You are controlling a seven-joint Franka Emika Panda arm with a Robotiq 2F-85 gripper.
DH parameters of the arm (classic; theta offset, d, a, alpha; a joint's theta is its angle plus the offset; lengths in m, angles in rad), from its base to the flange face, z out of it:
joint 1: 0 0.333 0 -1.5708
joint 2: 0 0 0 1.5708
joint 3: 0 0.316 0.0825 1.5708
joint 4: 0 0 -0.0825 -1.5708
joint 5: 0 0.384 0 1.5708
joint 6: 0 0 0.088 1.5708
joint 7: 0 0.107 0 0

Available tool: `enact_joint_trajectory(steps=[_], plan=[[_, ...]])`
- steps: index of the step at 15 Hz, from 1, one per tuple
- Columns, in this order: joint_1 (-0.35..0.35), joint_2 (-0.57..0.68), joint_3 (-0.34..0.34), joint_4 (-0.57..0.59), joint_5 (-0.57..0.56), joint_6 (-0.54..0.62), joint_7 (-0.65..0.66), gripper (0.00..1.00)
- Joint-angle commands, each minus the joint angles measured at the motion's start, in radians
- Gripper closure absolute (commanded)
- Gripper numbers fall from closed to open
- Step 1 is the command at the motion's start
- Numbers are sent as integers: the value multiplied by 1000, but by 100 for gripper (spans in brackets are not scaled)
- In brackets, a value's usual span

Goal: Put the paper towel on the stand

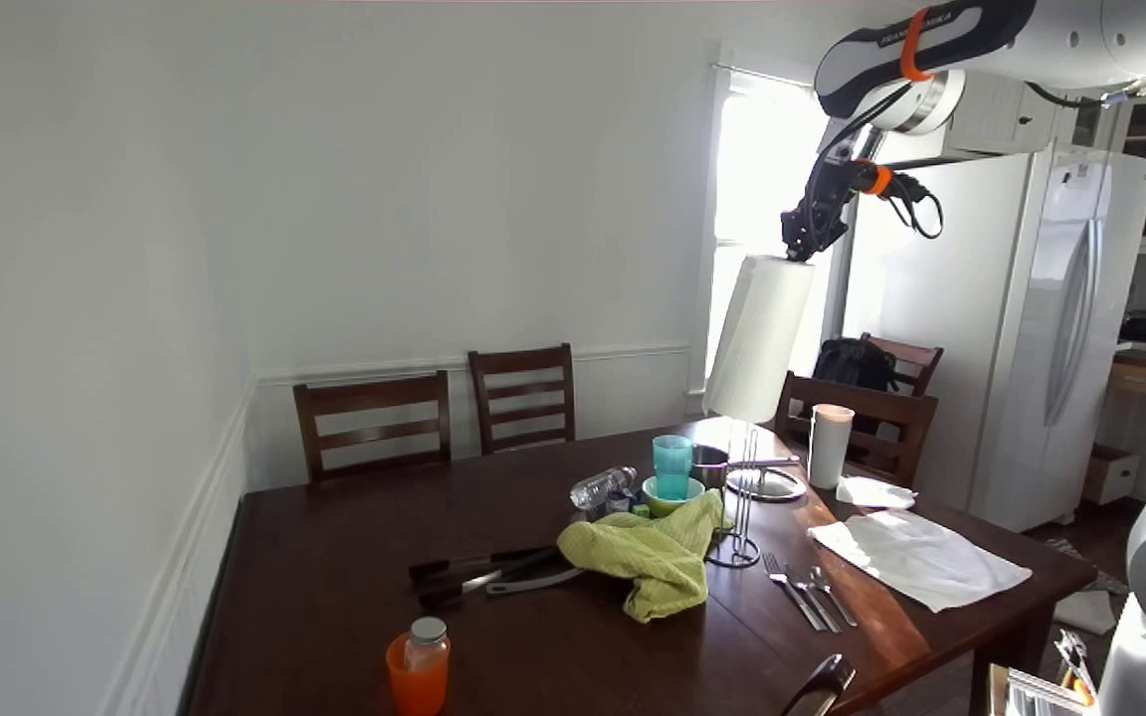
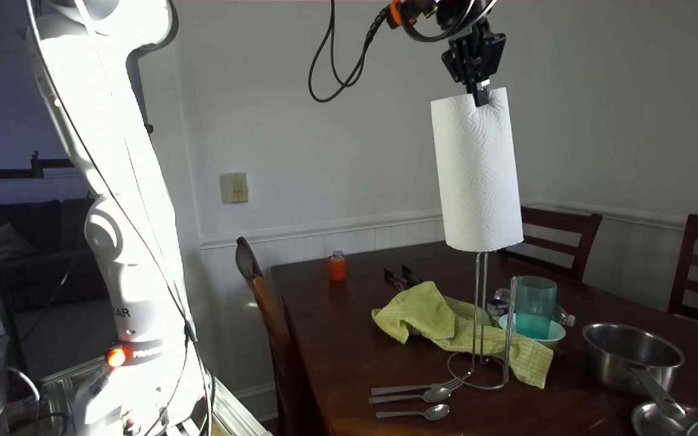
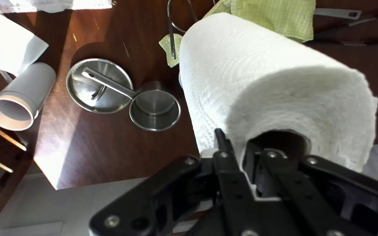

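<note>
The paper towel is a tall white roll, seen in both exterior views and the wrist view. It hangs slightly tilted above the table. My gripper is shut on the roll's wall at its top rim, one finger outside and one in the core hole. The stand is a thin wire holder upright on the table below the roll; part of it shows in the wrist view. The roll's bottom meets the stand's top in both exterior views; whether the rod is inside is hidden.
A green cloth lies against the stand's base. A teal cup in a bowl, a steel pot, and a lid are near. Cutlery lies beside the stand. A white cup stands near the table edge.
</note>
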Motion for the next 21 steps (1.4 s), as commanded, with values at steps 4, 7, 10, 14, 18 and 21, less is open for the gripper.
enact_joint_trajectory(steps=[4,7,10,14,18,21], plan=[[-12,42,-4,35,24,-34,-12,96],[-15,53,-4,34,25,-12,-18,96],[-14,52,-2,32,23,7,-23,96],[-14,55,-2,39,25,10,-24,96],[-12,47,0,44,29,-4,-28,96],[-11,44,2,50,28,-8,-30,96]])
